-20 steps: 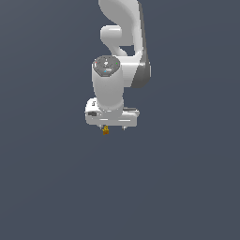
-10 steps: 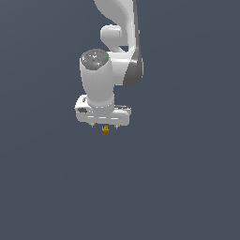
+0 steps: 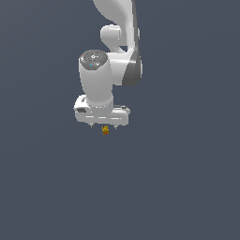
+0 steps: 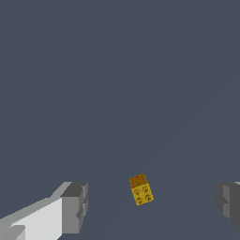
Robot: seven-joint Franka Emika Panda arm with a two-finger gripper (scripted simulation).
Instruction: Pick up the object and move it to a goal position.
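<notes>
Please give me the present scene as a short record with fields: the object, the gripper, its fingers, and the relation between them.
object: small orange-yellow block, lying on the plain grey floor
gripper: white gripper, pointing down directly above the block
fingers: open, one grey finger on each side of the block
contact: none; clear gaps between block and both fingers
task state: block not yet grasped
</notes>
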